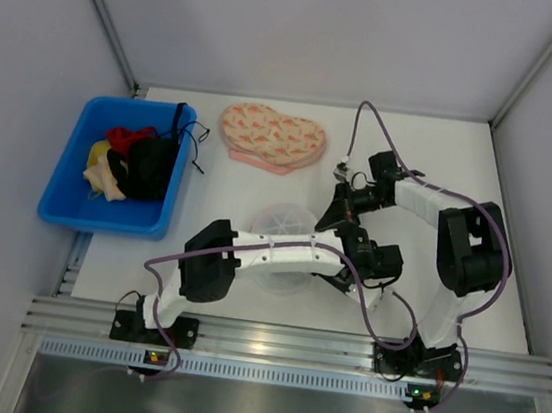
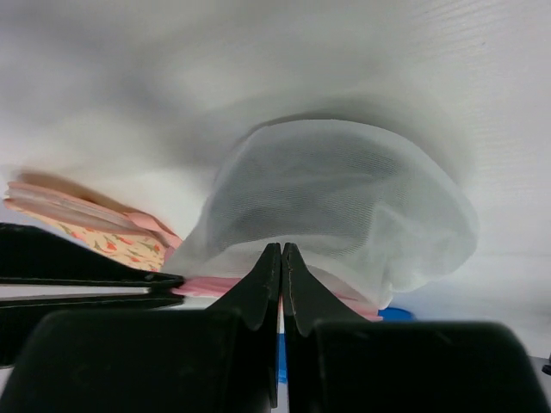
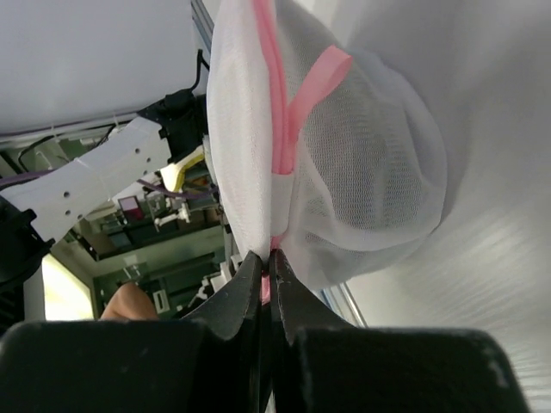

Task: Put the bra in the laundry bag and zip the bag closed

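Note:
The laundry bag (image 1: 276, 219), a round white mesh pouch with a pink zip rim (image 3: 277, 95), sits at mid-table, partly under my left arm. My left gripper (image 2: 281, 247) is shut on the bag's edge by the pink rim. My right gripper (image 3: 269, 255) is shut on the pink zip rim at the bag's edge (image 3: 344, 155). In the top view the left gripper (image 1: 351, 236) and the right gripper (image 1: 339, 214) meet at the bag's right side. The bra (image 1: 150, 166), peach-pink patterned fabric, lies at the back of the table, away from both grippers.
The peach-pink patterned heart-shaped bra (image 1: 271, 137) lies at the back of the table, also in the left wrist view (image 2: 112, 243). The blue bin holds black, red, yellow and cream garments. Grey walls close in the table on three sides.

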### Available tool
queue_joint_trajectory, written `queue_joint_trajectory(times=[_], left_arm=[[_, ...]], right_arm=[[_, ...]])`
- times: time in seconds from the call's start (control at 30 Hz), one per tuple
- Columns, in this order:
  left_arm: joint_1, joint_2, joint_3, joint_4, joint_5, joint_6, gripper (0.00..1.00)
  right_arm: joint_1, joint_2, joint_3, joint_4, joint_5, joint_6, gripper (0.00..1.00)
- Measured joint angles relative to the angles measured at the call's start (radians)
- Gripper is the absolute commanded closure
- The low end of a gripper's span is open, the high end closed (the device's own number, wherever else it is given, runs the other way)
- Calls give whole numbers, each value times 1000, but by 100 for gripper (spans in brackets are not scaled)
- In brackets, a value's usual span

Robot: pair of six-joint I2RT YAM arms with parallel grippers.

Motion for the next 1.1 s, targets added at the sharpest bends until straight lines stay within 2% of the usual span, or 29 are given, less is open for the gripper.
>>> queue_joint_trajectory(times=[0.33,0.37,0.4,0.47,0.5,0.6,0.73,0.9,1.1], left_arm=[[-63,-47,-58,1,8,-63,100],[-63,-49,-58,1,3,-67,100],[-62,-49,-58,1,-5,-69,100],[-58,-49,-56,1,-8,-80,100],[-58,-49,-53,0,-9,-85,100],[-55,-48,-23,0,-11,-89,100],[-44,-48,14,6,-33,-87,100],[-27,-48,38,9,-62,-76,100],[-23,-46,59,20,-84,-55,100]], right_arm=[[1,88,143,14,36,1,98],[1,88,152,12,40,1,91],[2,88,164,-2,44,-6,75],[2,88,190,-33,67,-35,64],[2,88,209,-51,82,-57,52],[-7,72,237,-109,118,-125,39],[-37,21,241,-237,163,-231,36],[-61,-14,245,-388,157,-337,39],[-28,-31,175,-435,123,-370,41]])
